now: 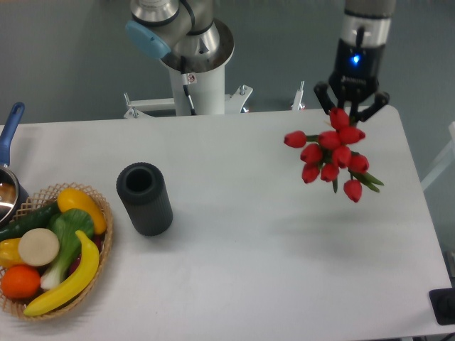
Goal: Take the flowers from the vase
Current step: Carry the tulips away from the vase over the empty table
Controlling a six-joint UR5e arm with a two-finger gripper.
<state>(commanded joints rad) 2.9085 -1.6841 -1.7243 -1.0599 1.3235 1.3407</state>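
The flowers (333,158) hang clear of the table (270,241) at about two o'clock in the view, well apart from the vase (144,199), which stands empty at nine o'clock. The gripper (351,106) sits just above the bunch, fingers closed around it. The lift looks done; the next move probably calls for holding steady or setting the bunch down on bare table

One bunch of flowers (331,156), one vase (144,198), one wicker basket (99,250), one blue-handled pan (8,153).
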